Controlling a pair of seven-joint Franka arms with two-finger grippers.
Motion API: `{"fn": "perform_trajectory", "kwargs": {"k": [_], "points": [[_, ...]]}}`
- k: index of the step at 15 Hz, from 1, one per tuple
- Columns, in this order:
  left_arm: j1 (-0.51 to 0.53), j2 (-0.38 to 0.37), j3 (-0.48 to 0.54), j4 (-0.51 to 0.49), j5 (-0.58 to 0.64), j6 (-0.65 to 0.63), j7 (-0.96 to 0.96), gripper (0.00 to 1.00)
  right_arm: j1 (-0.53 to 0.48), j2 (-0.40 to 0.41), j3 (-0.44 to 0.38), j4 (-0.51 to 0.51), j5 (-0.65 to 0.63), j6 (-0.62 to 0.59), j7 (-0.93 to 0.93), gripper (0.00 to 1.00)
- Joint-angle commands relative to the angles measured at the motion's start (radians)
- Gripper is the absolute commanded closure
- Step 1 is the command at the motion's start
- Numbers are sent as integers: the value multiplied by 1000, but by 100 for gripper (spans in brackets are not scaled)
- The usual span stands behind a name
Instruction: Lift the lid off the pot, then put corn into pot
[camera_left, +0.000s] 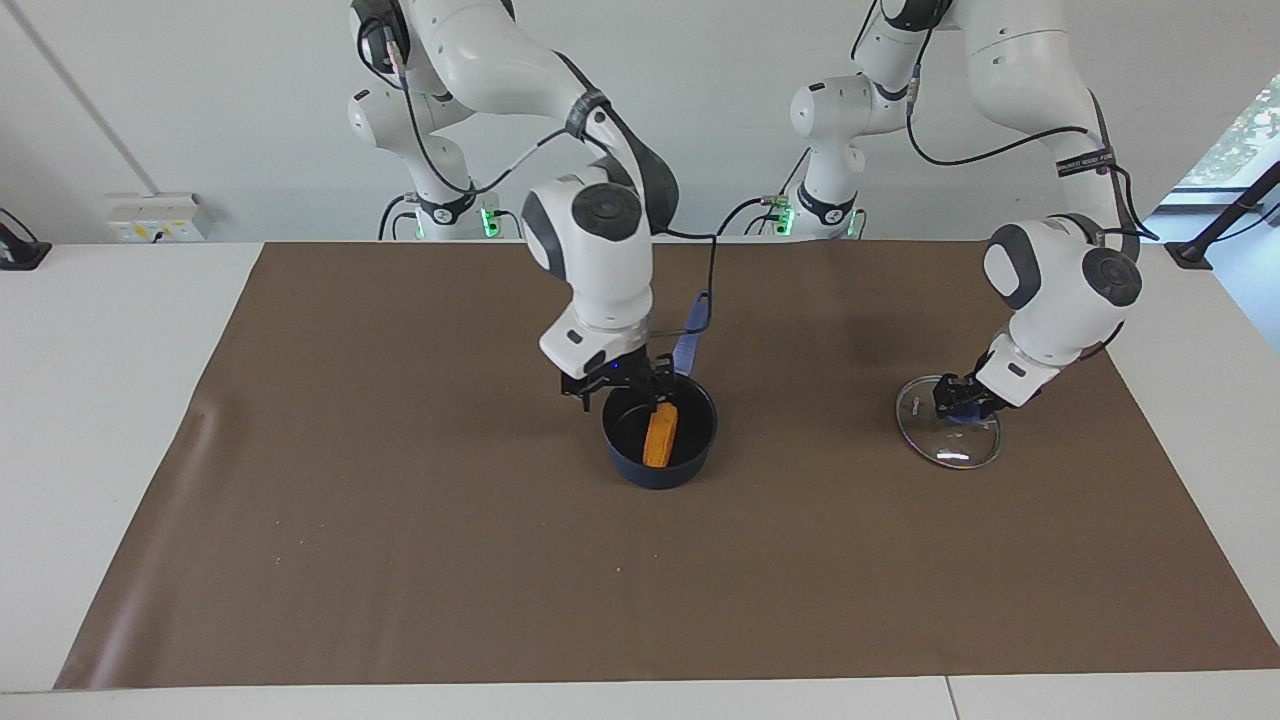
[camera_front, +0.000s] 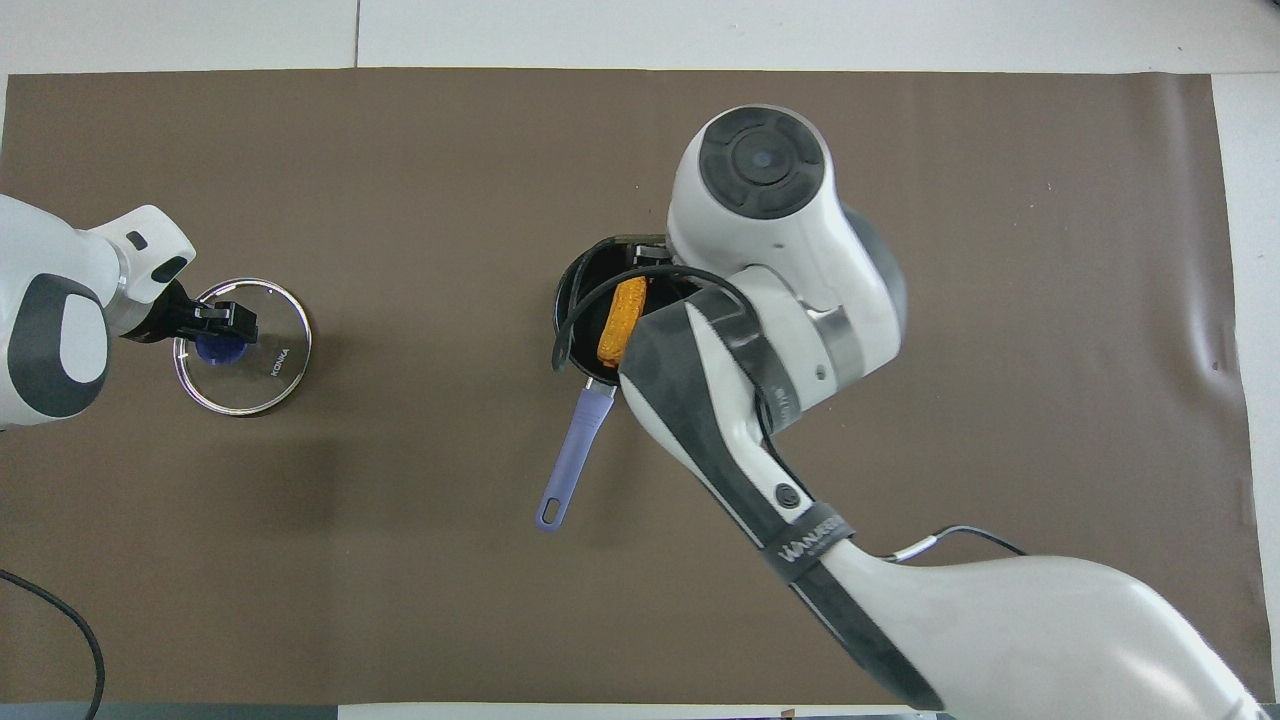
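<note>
A brown mat (camera_left: 400, 560) covers the bench (camera_left: 100, 400). The pot (camera_left: 659, 440) at its middle holds the corn (camera_left: 659, 435). The right end effector (camera_left: 622, 384), spread, hangs over its rim. The left end effector (camera_left: 962, 400) pinches the lid (camera_left: 948, 436) by its knob, toward the left arm's end.

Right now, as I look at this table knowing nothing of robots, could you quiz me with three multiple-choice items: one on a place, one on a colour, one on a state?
1. Where is the corn?
A. on the brown mat
B. in the pot
C. on the lid

2. What colour is the lid's knob?
A. red
B. white
C. blue

3. How do the right gripper's jaws stand?
A. open, above the pot's rim
B. shut on the corn
C. shut on the pot's handle

Answers:
1 B: the cob lies inside the dark saucepan.
2 C: a blue knob shows at the glass disc's centre, where the left gripper is shut on it.
3 A: the jaws are spread and the corn lies free below them.
</note>
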Motion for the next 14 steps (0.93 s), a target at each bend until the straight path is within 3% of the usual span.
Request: {"fn": "perform_trajectory", "kwargs": {"k": [1,4,7,9,14], "points": [[6,-19,-1,-34,18,35,-18,0,-132,-169,14,-33,-5,-155,-174,0],[5,-47,-3,1,18,0,-18,0,-274,-273,14,-39,8,-267,-246,0],[-17,-61,-6,170,18,-196,-26,0,-375,-327,14,-85,-5,-359,-363,0],[-41,-59,-7,292,18,-342,-96,0,-401,-379,13,-168,-5,-367,-402,0],[-99,-221,-10,291,18,-522,-161,0,-533,-381,28,-184,-6,-321,-532,0]]}}
